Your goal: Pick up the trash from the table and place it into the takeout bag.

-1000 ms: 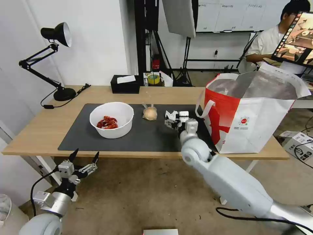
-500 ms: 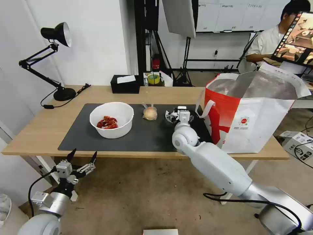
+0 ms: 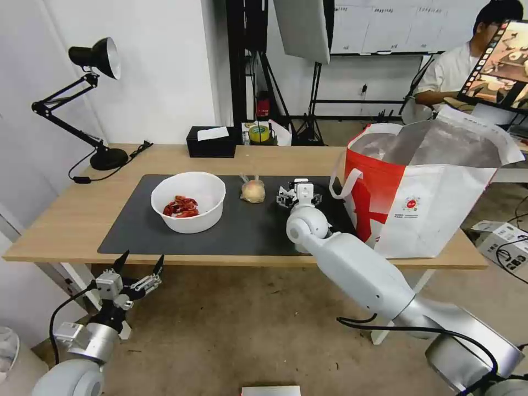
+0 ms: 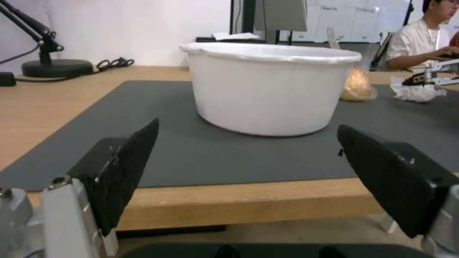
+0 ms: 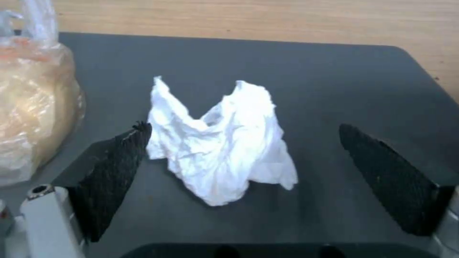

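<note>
The crumpled white tissue (image 5: 220, 143) lies on the dark grey mat (image 3: 247, 231) between the spread fingers of my open right gripper (image 5: 244, 126), touching neither. In the head view that gripper (image 3: 297, 192) sits low over the tissue (image 3: 285, 194), just left of the white-and-red takeout bag (image 3: 429, 187). The small clear bag with a tan lump (image 3: 253, 191) lies beside it, and the white bowl with red shells (image 3: 188, 202) stands further left. My left gripper (image 3: 140, 269) hangs open just in front of the table's (image 3: 66, 220) front edge, facing the bowl (image 4: 270, 89).
A black desk lamp (image 3: 93, 60) stands at the table's back left corner. A black tissue box (image 3: 210, 142) and a tape roll (image 3: 258, 133) sit along the back edge. The tall takeout bag fills the table's right end.
My right arm has reached farther over the mat, bringing its open gripper down around the tissue. The left arm has barely shifted.
</note>
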